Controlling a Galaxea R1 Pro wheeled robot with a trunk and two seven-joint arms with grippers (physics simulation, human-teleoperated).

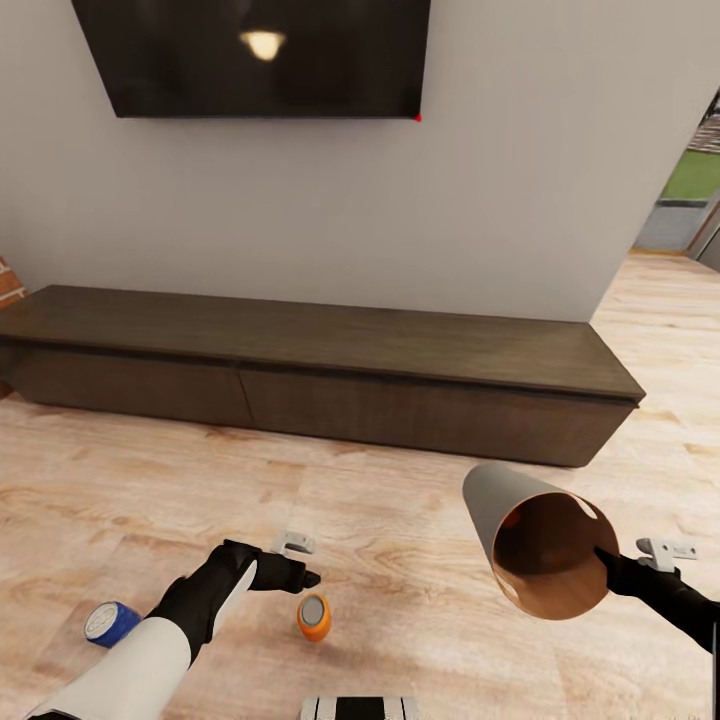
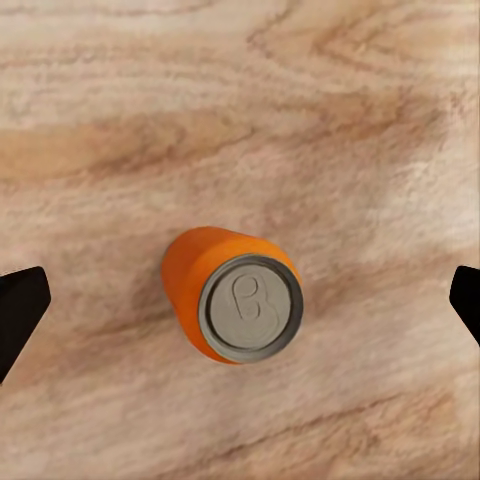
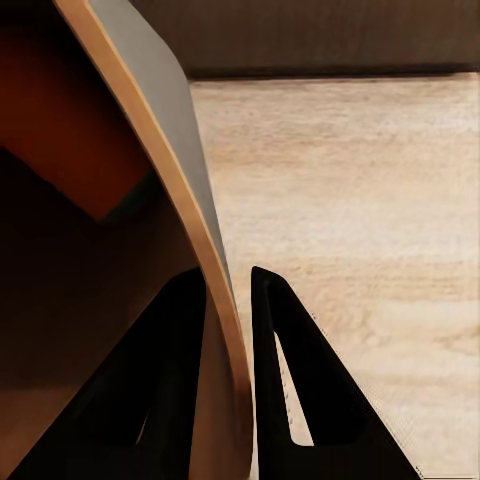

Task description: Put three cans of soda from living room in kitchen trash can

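Blue can [image 1: 110,622]: lies on the wood floor [image 1: 400,560], far left.
Left pincer [image 1: 298,562]: fingers spread wide, hovering just above the soda can.
Soda can [image 2: 235,297]: upright on the floor, centred between the spread fingers, untouched.
Trash can [image 1: 540,545]: tipped, off the floor, opening toward the camera.
Right pincer [image 3: 232,340]: clamped on the trash can's rim.

One orange soda can [image 1: 314,617], one blue can [image 1: 110,622], one trash can [image 1: 540,545], one cabinet [image 1: 330,372], one TV [image 1: 255,55]
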